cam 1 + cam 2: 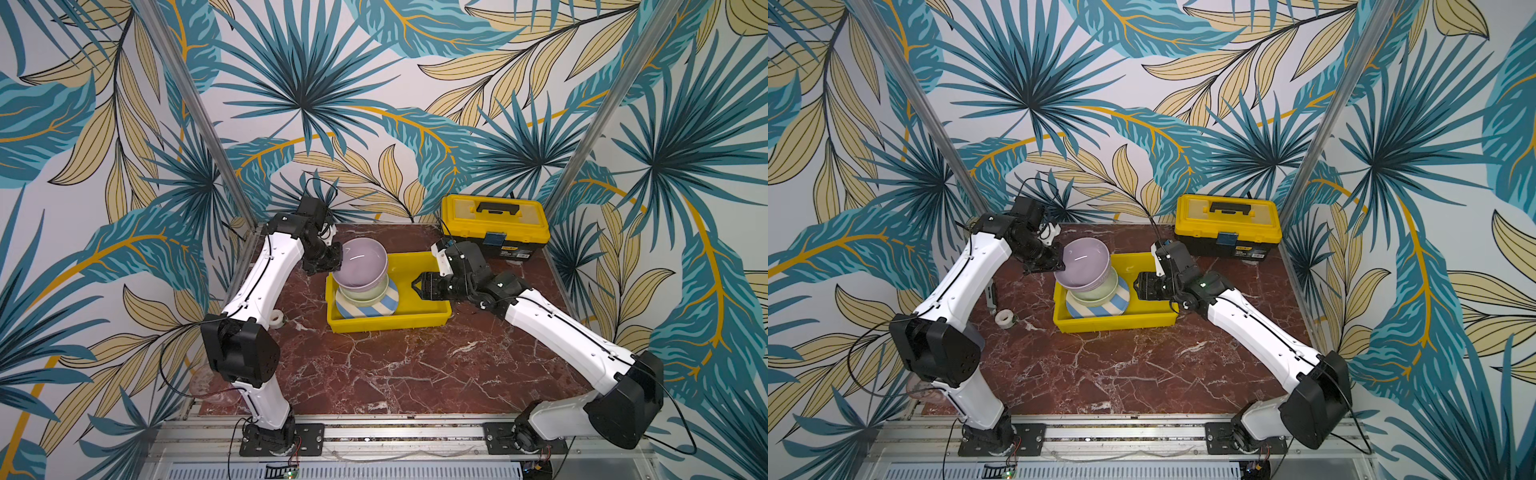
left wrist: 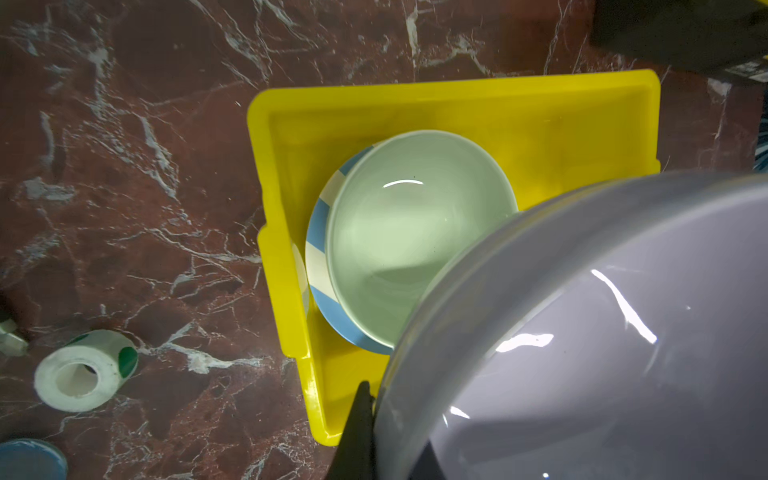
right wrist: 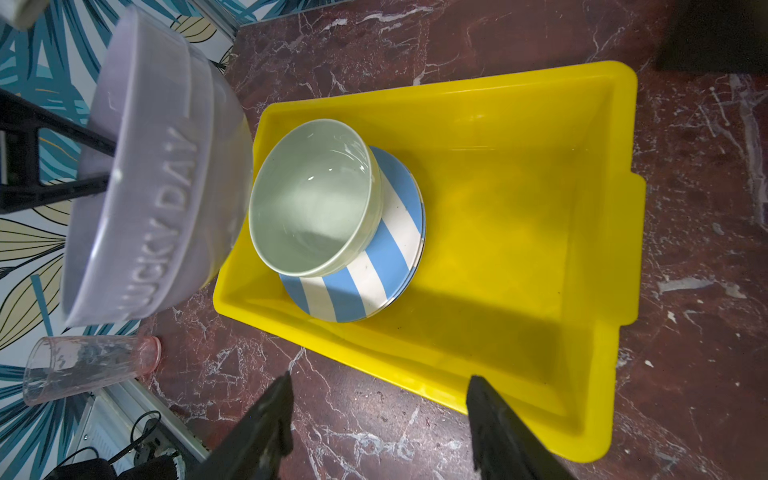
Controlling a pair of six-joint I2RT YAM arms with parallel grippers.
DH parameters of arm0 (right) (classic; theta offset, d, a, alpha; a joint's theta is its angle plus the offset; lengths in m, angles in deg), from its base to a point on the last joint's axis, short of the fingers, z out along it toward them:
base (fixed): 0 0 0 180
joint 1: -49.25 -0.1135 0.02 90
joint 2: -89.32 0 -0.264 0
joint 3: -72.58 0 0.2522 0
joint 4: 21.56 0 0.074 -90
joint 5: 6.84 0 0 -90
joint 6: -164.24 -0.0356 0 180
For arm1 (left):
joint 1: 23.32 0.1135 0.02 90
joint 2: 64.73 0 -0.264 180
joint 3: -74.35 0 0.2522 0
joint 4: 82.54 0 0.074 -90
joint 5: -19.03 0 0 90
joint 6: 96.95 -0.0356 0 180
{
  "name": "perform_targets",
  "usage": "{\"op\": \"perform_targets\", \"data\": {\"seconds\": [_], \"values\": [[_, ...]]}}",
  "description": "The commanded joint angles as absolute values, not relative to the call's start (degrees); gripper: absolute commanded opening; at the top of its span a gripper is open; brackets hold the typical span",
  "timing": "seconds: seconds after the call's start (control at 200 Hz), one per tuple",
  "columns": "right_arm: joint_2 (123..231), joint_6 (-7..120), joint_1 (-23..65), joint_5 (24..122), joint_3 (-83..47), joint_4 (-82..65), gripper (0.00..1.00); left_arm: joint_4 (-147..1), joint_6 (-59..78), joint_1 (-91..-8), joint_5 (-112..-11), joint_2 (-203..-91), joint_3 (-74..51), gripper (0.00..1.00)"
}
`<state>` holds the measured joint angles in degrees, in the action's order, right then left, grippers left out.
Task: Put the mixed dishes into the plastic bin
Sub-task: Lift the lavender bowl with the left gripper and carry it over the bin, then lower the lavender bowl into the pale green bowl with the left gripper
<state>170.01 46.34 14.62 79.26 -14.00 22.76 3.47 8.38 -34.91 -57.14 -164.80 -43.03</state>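
Lilac bowl (image 1: 360, 266) clamped by my left end effector (image 1: 338, 259) over bin (image 1: 390, 322), right end effector (image 1: 417, 286) spread empty, inside bin one green bowl (image 1: 365, 296), one striped plate (image 1: 365, 312)

wallpaper (image 1: 374, 83): palm-leaf print | tabletop (image 1: 395, 365): red-brown marble | posts (image 1: 199, 116): aluminium

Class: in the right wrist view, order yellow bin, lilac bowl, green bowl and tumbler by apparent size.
1. Yellow bin
2. Lilac bowl, though nearer the camera
3. Pale green bowl
4. Clear tumbler
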Motion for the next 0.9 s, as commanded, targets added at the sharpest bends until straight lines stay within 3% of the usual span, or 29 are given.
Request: {"op": "perform_targets", "data": {"seconds": [0.0,0.891], "values": [[168.69,46.07,14.70,80.24,-12.81,24.04,0.68,1.46,10.45,-35.24,-56.28,-163.37,-43.04,0.00],[173.86,48.58,14.67,79.27,-15.75,23.79,0.68,1.24,14.73,-38.05,-65.42,-174.34,-48.54,0.00]]}}
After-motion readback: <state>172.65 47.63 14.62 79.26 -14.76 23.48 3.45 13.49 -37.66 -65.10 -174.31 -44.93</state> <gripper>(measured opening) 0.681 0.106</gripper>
